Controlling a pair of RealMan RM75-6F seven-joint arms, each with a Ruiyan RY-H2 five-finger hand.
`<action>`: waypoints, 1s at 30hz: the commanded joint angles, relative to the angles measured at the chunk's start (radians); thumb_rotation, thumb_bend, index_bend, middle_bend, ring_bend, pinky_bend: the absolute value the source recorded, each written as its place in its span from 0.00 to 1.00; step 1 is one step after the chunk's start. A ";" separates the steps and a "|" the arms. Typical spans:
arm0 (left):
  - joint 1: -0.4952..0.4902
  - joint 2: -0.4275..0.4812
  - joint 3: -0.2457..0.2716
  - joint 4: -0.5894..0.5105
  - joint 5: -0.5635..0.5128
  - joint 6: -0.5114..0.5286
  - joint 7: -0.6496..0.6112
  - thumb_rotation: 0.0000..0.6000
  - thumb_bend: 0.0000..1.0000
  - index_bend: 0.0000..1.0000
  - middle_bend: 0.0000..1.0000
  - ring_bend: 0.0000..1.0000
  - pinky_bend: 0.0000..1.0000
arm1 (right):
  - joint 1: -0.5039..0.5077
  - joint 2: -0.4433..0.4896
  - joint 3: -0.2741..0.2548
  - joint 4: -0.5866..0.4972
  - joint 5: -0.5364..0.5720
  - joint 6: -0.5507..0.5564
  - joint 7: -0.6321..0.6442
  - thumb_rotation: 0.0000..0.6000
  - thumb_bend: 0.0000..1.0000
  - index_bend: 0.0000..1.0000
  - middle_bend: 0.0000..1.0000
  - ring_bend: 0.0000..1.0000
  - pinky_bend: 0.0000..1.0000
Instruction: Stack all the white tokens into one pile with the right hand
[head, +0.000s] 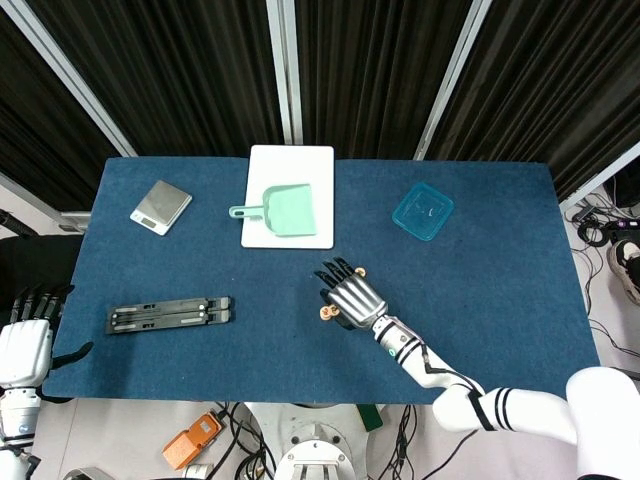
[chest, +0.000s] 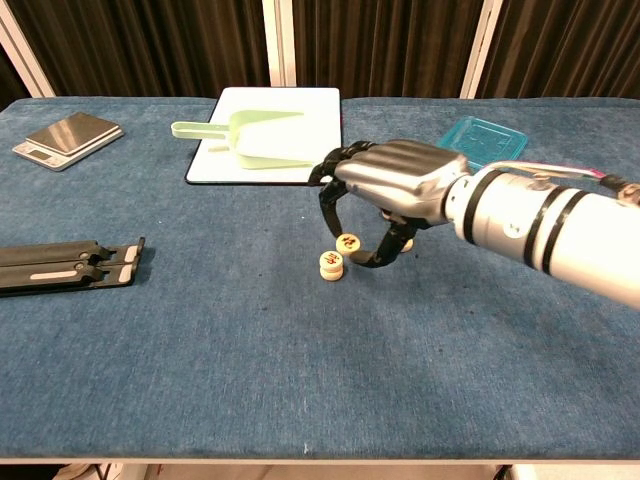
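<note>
My right hand (chest: 392, 188) hovers over the middle of the blue table and pinches a white token (chest: 348, 242) between thumb and a finger. The held token sits just above and to the right of a short pile of white tokens (chest: 331, 265). In the head view the right hand (head: 352, 295) covers the held token, and the pile (head: 325, 313) peeks out at its left edge. Another white token (head: 360, 271) lies to the right of the fingertips, partly hidden behind the thumb as the loose token (chest: 406, 243). My left hand (head: 24, 340) hangs off the table's left edge, holding nothing.
A white board (head: 290, 160) with a green scoop (head: 282, 210) lies at the back centre. A silver scale (head: 160, 207) is at the back left, a blue lid (head: 422, 211) at the back right, and a black folded stand (head: 170, 314) at the front left.
</note>
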 joint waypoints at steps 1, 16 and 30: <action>0.000 0.000 0.000 0.001 -0.002 -0.002 -0.002 1.00 0.09 0.17 0.14 0.07 0.00 | 0.009 -0.009 0.001 0.007 0.012 -0.006 -0.010 1.00 0.46 0.55 0.18 0.08 0.08; -0.001 -0.003 -0.001 0.013 -0.004 -0.006 -0.011 1.00 0.09 0.17 0.14 0.07 0.00 | 0.039 -0.032 -0.007 0.021 0.050 -0.009 -0.032 1.00 0.46 0.52 0.18 0.08 0.08; -0.001 -0.008 -0.001 0.024 -0.005 -0.008 -0.021 1.00 0.08 0.17 0.14 0.07 0.00 | 0.046 -0.037 -0.020 0.029 0.054 0.004 -0.030 1.00 0.46 0.48 0.18 0.08 0.08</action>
